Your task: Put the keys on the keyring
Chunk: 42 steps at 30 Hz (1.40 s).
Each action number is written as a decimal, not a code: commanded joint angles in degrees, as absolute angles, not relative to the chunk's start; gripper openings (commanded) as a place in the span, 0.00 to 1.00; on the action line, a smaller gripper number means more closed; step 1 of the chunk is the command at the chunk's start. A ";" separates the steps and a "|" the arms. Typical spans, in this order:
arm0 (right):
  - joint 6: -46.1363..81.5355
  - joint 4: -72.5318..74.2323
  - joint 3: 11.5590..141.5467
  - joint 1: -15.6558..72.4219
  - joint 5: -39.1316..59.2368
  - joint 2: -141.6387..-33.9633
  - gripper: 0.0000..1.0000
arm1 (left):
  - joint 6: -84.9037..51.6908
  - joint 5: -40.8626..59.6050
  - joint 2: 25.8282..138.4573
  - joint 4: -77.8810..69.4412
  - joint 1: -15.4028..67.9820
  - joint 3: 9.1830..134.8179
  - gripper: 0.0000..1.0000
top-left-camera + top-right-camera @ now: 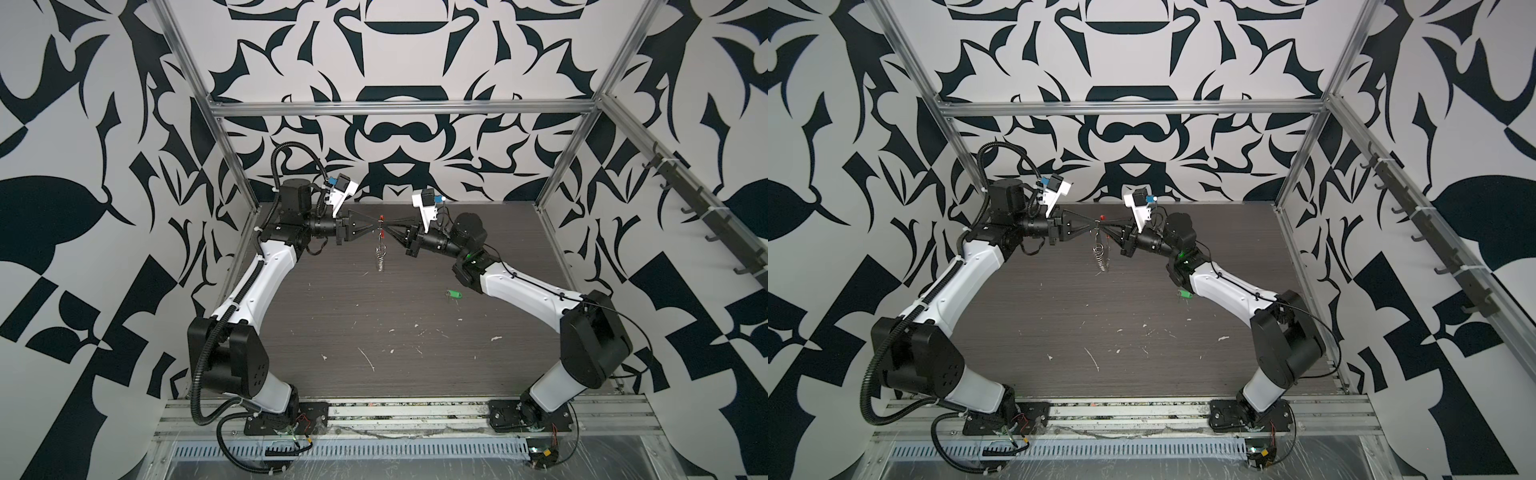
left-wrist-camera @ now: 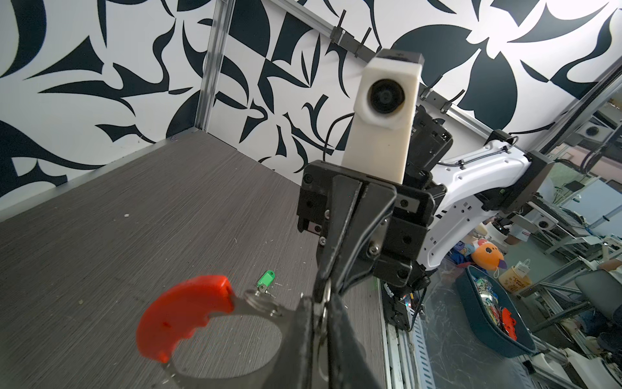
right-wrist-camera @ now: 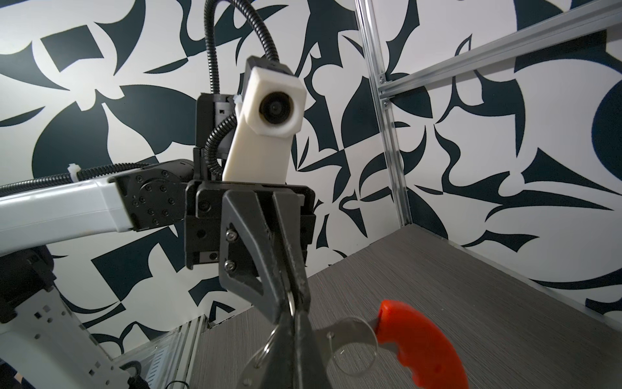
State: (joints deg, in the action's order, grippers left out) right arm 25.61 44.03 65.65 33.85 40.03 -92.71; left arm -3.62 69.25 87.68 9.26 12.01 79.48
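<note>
ok so both arms meet nose to nose above the far middle of the table (image 1: 374,332). The left gripper (image 1: 375,226) and right gripper (image 1: 389,227) are both pinched onto the keyring (image 1: 381,251), tips almost touching each other, each on the metal part of the loop.

Right gripper looks clamped all the way down on it. The left gripper's jaws are very nearly together too, with a thin silver ring caught between the tips. The right wrist view shows that best. Can't tell how hard it's squeezing though.

The rest of the keyring dangles straight down below the two grippers, a bunch of small silver rings in a column. The lowest ones don't reach the table. The red grip (image 2: 183,315) sticks out to one side of the pinch point. In both top views it's just a small red speck right above the tips.

The key (image 1: 454,294), little green tag, lies flat on the table, well apart from the keyring and just beside the right forearm, which partly covers it in a top view. It's not on the keyring and neither gripper touches it
</note>
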 commanded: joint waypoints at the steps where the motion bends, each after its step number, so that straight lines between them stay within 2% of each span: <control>1: 26.78 49.87 68.54 34.19 39.88 -92.01 0.00 | -3.49 70.85 87.63 11.16 12.30 80.51 0.12; 6: 27.42 50.14 68.82 34.13 40.17 -92.55 0.00 | -2.69 70.96 87.48 12.20 12.30 80.64 0.01; 16: 26.12 46.39 67.93 33.91 37.02 -91.04 0.01 | 0.32 68.14 86.65 12.88 12.30 80.06 0.00; 19: 24.03 39.39 65.07 32.03 31.07 -86.83 0.28 | 1.59 64.68 84.61 8.19 12.72 76.35 0.00; 22: 22.87 32.58 61.10 27.79 26.37 -81.72 0.41 | -0.97 63.40 82.49 -0.71 13.01 71.22 0.00; 25: 19.19 19.79 59.95 24.80 20.20 -77.40 0.43 | -6.22 62.39 82.33 -6.38 13.10 69.25 0.00; 28: 16.73 7.26 59.80 23.15 10.76 -75.22 0.43 | -11.73 59.15 83.41 -5.16 13.10 70.66 0.00; 33: 16.30 -9.42 60.72 21.37 -0.67 -77.49 0.41 | -15.03 55.31 83.85 -8.17 13.30 68.62 0.00; 36: 15.88 -14.24 59.78 21.34 -2.78 -79.47 0.41 | -14.68 50.64 81.25 -12.84 13.45 63.83 0.00; 42: 15.40 -17.77 59.50 21.32 -2.38 -83.68 0.41 | -10.92 41.23 76.52 -11.52 14.39 58.30 0.00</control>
State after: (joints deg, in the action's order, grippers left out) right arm 16.56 -14.33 59.05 21.34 -0.30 -83.46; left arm -12.64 46.81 79.92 -9.13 13.76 59.18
